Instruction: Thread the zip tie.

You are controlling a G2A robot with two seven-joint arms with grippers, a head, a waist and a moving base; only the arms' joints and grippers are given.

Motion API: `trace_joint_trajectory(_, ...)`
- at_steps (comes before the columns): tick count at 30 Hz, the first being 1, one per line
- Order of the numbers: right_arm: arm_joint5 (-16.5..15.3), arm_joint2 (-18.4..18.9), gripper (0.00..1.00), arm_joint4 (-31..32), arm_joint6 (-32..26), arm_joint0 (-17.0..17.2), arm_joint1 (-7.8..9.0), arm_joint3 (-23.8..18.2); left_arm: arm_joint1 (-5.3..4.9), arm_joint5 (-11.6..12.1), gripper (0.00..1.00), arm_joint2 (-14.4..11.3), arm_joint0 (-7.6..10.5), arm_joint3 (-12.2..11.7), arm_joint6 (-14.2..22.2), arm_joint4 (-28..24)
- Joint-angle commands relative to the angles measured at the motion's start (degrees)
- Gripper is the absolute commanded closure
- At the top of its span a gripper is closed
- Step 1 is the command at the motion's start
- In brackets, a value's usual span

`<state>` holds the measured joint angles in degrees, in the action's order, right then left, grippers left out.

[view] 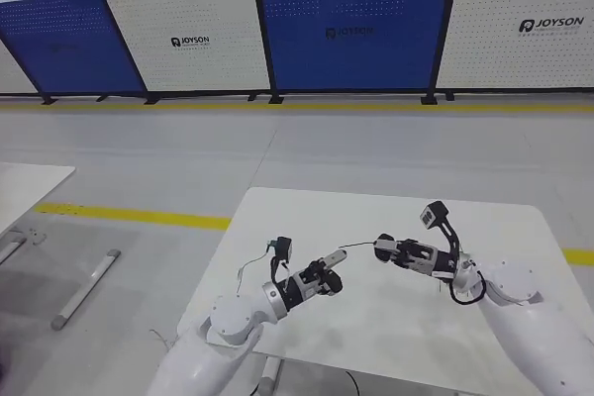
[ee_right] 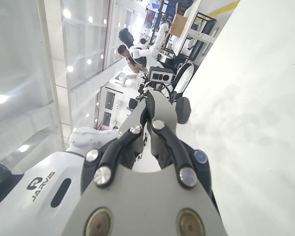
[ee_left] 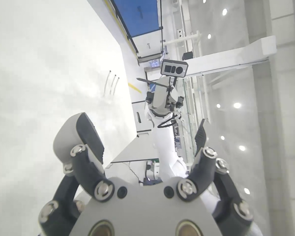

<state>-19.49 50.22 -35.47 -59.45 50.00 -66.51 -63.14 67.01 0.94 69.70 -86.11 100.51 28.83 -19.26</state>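
Right gripper [ee_right: 147,99] pinches the zip tie [ee_left: 147,81]; strap runs level toward the left gripper [ee_left: 145,124], jaws spread, free end nearby.

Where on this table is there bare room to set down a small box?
The table is bare across its far left corner and along the near edge between the arms. It is crowded mid-table, where the open left gripper faces the right gripper holding the zip tie; spare zip ties lie near an edge past it.
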Motion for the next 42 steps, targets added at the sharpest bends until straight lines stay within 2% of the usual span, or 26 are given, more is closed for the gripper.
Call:
trace_joint_trajectory(1,0.0,-0.4,1.00,1.9,1.5,-0.1,-0.42,-0.1,0.41,-0.1,0.00,-1.2,1.99,-1.9,1.3,-5.1)
trace_joint_trajectory(2,0.0,-0.5,1.00,2.5,1.9,-0.2,-0.63,-0.1,0.68,-0.5,0.00,-2.0,2.98,-3.0,2.2,-8.3)
trace_joint_trajectory(15,0.0,-0.5,1.00,2.5,1.9,-0.2,-0.63,-0.1,0.69,-0.5,0.00,-2.0,3.00,-3.0,2.0,-8.3)
trace_joint_trajectory(18,0.8,-0.8,1.00,4.9,4.7,0.6,-0.71,-1.2,1.04,0.8,0.00,-2.7,3.70,-3.2,-0.4,-10.0)
trace_joint_trajectory(20,1.4,-0.7,1.00,4.9,4.8,1.0,-0.80,-1.7,1.32,2.6,0.00,-3.4,4.55,-3.9,-2.7,-9.6)
trace_joint_trajectory(23,1.2,-0.2,1.00,4.5,3.8,1.5,-0.81,-1.8,1.68,3.7,0.00,-4.5,6.04,-5.5,-5.3,-8.5)
trace_joint_trajectory(24,1.2,0.0,1.00,4.5,3.6,1.6,-0.80,-1.8,1.80,3.9,0.00,-5.0,6.44,-6.0,-6.4,-7.8)
trace_joint_trajectory(26,1.7,0.5,1.00,4.0,2.9,1.9,-0.75,-2.0,2.11,2.3,0.00,-5.9,7.44,-7.2,-9.2,-7.3)
trace_joint_trajectory(39,1.8,0.5,1.00,4.0,3.2,2.0,-0.76,-2.1,2.11,2.3,0.00,-5.9,7.44,-7.2,-9.2,-7.3)
trace_joint_trajectory(42,2.3,0.8,1.00,4.7,4.1,3.0,-0.71,-3.8,2.19,2.2,0.00,-6.1,7.55,-7.3,-10.2,-7.0)
